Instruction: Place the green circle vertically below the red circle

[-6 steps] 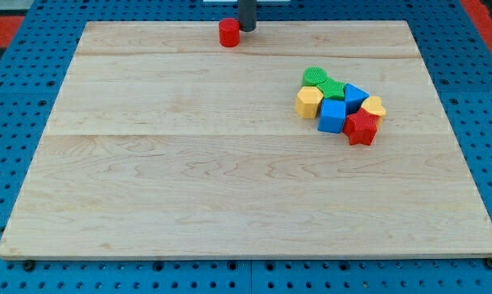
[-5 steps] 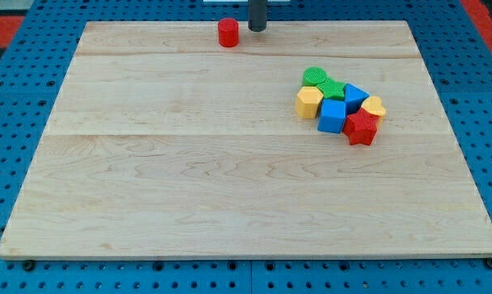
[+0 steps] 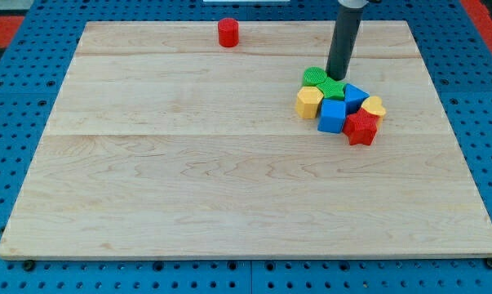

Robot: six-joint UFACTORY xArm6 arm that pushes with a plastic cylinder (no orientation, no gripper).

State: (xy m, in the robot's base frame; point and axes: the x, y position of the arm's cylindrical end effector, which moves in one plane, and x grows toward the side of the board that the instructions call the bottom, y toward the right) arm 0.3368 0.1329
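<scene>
The red circle [image 3: 228,33] stands alone near the board's top edge, left of centre. The green circle [image 3: 332,89] sits in a tight cluster at the view's right, beside a second green block [image 3: 314,77]. My tip [image 3: 337,77] is at the top edge of that cluster, touching or just above the other green block and right of the green circle. The rod rises from it to the view's top.
The cluster also holds a yellow hexagon-like block [image 3: 308,102], a blue cube [image 3: 332,117], another blue block [image 3: 356,97], a yellow block [image 3: 374,106] and a red star [image 3: 361,128]. The wooden board [image 3: 188,180] lies on a blue pegboard.
My tip has moved from beside the red circle at the top to the right and down, reaching the top of the cluster by the green blocks. No block has visibly moved.
</scene>
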